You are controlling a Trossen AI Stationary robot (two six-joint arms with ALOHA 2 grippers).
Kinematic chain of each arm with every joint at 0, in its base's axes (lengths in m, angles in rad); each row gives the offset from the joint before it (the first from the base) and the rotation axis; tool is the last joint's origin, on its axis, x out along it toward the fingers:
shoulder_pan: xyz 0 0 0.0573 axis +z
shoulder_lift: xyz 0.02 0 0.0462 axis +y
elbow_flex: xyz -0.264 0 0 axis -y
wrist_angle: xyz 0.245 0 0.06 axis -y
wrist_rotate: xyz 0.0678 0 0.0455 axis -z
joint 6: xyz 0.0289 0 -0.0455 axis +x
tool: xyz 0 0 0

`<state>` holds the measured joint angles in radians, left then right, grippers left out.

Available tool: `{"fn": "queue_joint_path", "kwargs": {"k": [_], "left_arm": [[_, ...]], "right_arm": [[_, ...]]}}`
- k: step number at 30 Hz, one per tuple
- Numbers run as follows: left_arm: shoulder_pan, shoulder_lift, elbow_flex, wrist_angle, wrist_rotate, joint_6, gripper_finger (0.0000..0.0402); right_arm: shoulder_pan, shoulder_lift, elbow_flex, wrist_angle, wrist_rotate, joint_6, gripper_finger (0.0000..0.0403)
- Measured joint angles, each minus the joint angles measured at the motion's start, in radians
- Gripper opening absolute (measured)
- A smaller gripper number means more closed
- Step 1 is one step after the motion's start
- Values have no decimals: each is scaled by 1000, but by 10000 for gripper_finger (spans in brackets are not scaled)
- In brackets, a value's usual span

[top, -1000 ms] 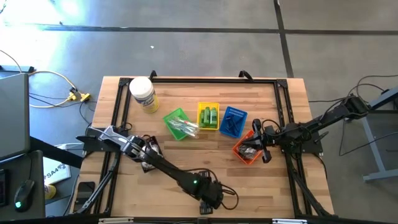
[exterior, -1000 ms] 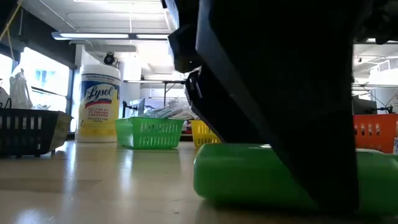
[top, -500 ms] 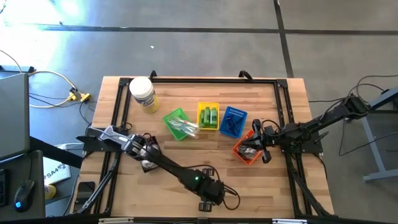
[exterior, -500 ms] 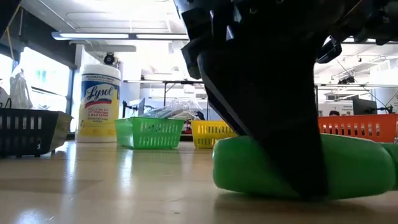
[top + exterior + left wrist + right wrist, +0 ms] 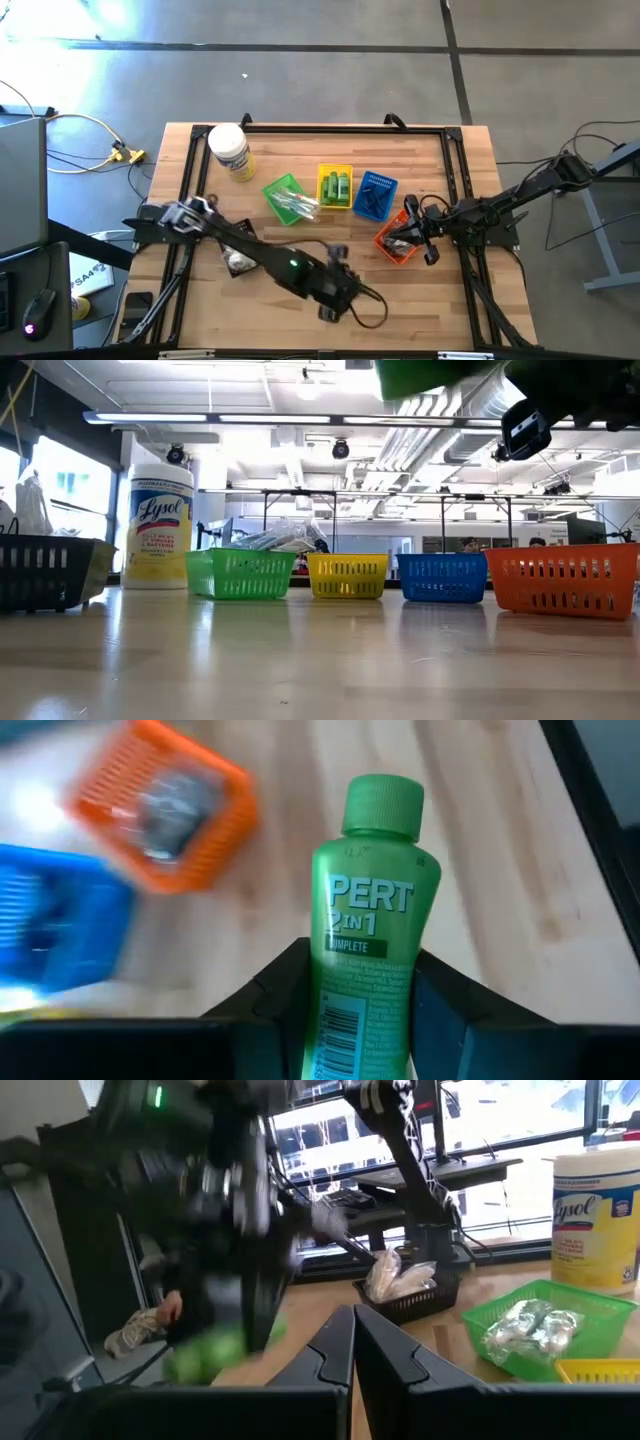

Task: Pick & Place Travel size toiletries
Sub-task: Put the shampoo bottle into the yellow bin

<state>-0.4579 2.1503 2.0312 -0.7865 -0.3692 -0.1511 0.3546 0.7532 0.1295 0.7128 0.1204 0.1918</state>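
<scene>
A small green bottle (image 5: 368, 910) with a green cap, labelled PERT 2 in 1, is in my left gripper (image 5: 365, 982), which is shut on it above the table's near middle (image 5: 333, 298). In the low view the bottle (image 5: 430, 374) hangs high above the tabletop. In the right wrist view it shows as a green blur (image 5: 212, 1352) under the left arm. My right gripper (image 5: 352, 1342) is shut and holds nothing, level, high above the orange basket (image 5: 397, 240). My left gripper pinches the bottle's lower body (image 5: 325, 992) between its two fingers (image 5: 288, 992), one on each side of the label. The fingers slant downward and lie along the bottle. The cap end (image 5: 383, 804) sticks out ahead of them. The bottle is lifted clear of the table.
Green (image 5: 287, 198), yellow (image 5: 335, 186) and blue (image 5: 374, 195) baskets stand in a row at mid table, the orange one to their right. A black basket (image 5: 238, 262) sits at the left. A big white Lysol jar (image 5: 230, 152) stands at the far left corner.
The green bottle lay on its side on the table near the front edge. My left gripper has risen with it, turning about its own axis and drifting a little toward the far edge. The bottle is now lifted clear.
</scene>
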Motion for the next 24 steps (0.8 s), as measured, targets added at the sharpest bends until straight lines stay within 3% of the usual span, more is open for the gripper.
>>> {"fn": "queue_joint_path", "kwargs": {"k": [6, 12, 16, 24], "left_arm": [[1, -210, -4, -149, -222, 5, 116], [38, -482, -175, -86, -266, 48, 117], [104, -755, -457, 77, -268, 33, 118], [253, -1309, -1210, 533, -185, -146, 118]], "right_arm": [[0, 0, 0, 3, 0, 0, 3], [0, 0, 0, 5, 0, 0, 3], [0, 0, 0, 22, 0, 0, 3], [0, 0, 0, 18, 3, -1, 3]]}}
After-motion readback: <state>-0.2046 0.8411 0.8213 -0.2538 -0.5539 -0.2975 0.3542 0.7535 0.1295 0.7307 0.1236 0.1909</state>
